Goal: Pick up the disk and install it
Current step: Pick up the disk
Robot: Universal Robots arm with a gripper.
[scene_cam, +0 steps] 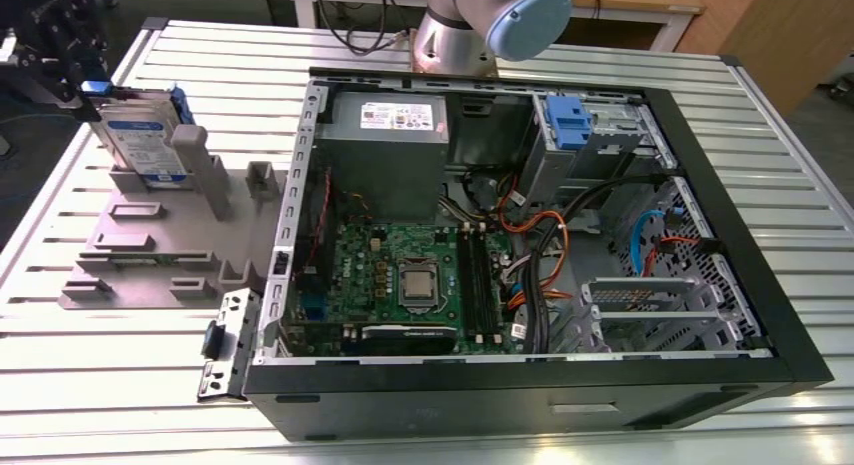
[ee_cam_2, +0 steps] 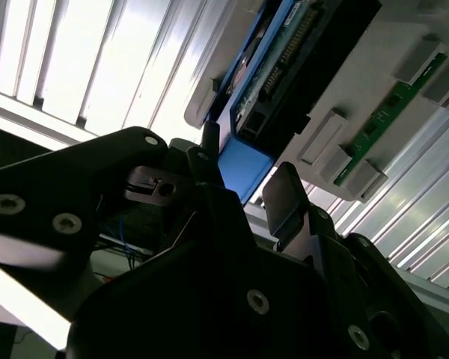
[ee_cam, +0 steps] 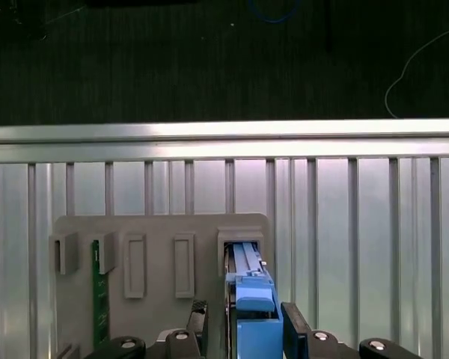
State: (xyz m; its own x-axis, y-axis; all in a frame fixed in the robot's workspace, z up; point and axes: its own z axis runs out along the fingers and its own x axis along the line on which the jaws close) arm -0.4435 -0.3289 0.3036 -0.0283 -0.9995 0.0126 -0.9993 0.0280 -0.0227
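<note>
The disk point(scene_cam: 144, 140), silver-grey with a white-and-blue label and a bright blue bracket, stands upright in a slot of the grey holder point(scene_cam: 147, 250) on the exterior view's left. My gripper point(scene_cam: 88, 83) sits at its top edge. In both wrist views the black fingers point(ee_cam: 295, 329) straddle the bracket's blue end point(ee_cam: 254, 318), which lies between them at the gripper point(ee_cam_2: 243, 168). The jaws stand open, with a narrow dark gap on one side. The disk rests in its slot.
An open computer case point(scene_cam: 534, 235) lies on the slatted metal table point(scene_cam: 747, 95), with motherboard, cables and a blue-tabbed drive bay point(scene_cam: 567, 120). A green circuit strip point(ee_cam: 99, 299) sits in another holder slot. The arm's base point(scene_cam: 487, 25) stands behind the case.
</note>
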